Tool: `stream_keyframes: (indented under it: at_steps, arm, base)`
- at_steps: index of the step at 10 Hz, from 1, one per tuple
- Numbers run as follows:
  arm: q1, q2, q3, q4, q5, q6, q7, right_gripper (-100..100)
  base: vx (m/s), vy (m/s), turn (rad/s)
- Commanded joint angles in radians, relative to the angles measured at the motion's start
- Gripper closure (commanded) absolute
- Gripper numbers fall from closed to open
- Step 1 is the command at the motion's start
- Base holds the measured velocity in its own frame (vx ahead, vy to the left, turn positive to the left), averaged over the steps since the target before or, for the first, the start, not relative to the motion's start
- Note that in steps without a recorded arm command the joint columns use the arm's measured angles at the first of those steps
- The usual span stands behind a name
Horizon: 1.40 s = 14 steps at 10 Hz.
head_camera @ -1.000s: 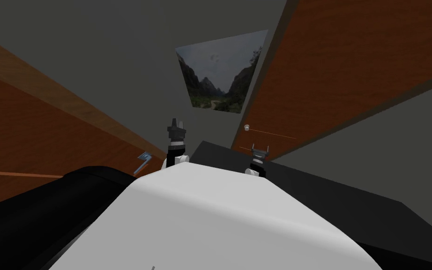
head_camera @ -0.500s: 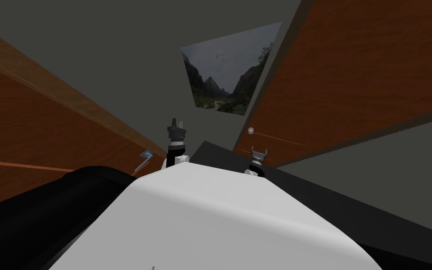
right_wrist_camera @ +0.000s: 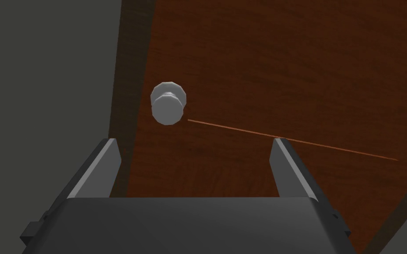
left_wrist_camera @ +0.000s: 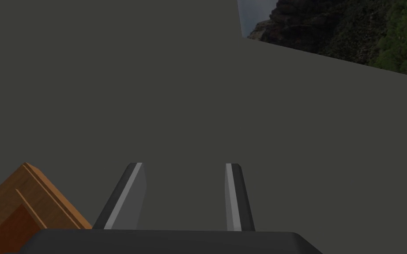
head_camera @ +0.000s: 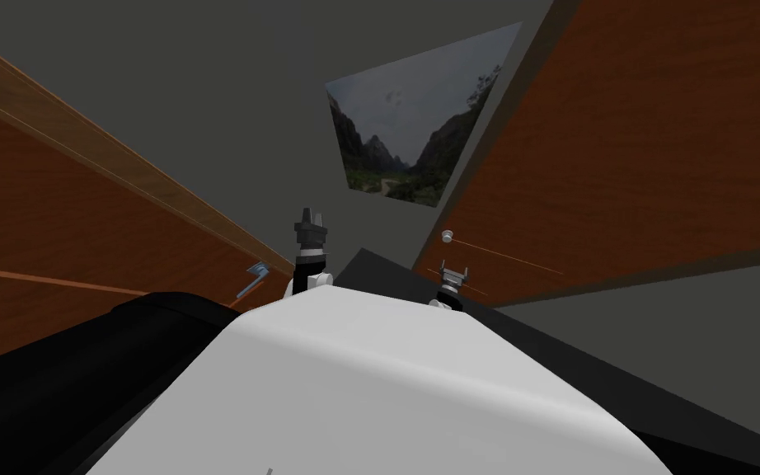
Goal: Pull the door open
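Note:
A brown wooden door (head_camera: 617,148) stands to my right, with a small white round knob (head_camera: 447,237) near its edge. My right gripper (head_camera: 455,267) hangs just below the knob. In the right wrist view the knob (right_wrist_camera: 168,104) juts from the door (right_wrist_camera: 286,66) ahead of my right gripper (right_wrist_camera: 196,141), nearer one finger than the other and out of touch with both. Those fingers are open with nothing between them. My left gripper (head_camera: 311,214) points at the dark grey wall, its fingers (left_wrist_camera: 132,194) apart and holding nothing.
A second brown door (head_camera: 57,231) with a blue lever handle (head_camera: 251,280) runs along my left; its corner (left_wrist_camera: 17,198) lies beside the left gripper. A landscape picture (head_camera: 411,124) hangs on the grey wall (head_camera: 205,99) ahead. Dark floor (head_camera: 387,276) lies between the doors.
My view has turned: the right door, its knob and the picture have drifted right, and the knob sits slightly lower. My left gripper holds the same pose; the right one has moved slightly down and left in the head view.

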<state>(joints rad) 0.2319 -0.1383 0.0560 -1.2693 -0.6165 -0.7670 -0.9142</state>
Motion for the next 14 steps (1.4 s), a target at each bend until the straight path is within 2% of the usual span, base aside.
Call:
stream_keyframes:
  at_steps: [1, 7, 11, 13, 14]
  arm:
    - [-0.009, -0.006, 0.004, 0.039, -0.021, -0.012, -0.033, -100]
    - [-0.044, -0.015, 0.022, 0.182, -0.109, -0.05, -0.146, -100]
    - [-0.062, -0.02, 0.031, 0.255, -0.154, -0.07, -0.204, -100]
    - [-0.069, -0.021, 0.034, 0.285, -0.172, -0.078, -0.228, -100]
    - [-0.066, -0.022, 0.033, 0.272, -0.165, -0.073, -0.218, -100]
  base:
    - [0.076, -0.06, 0.136]
    - [0.092, -0.064, 0.148]
    - [0.083, -0.08, 0.128]
    - [0.067, -0.067, 0.081]
    - [0.03, -0.025, 0.022]
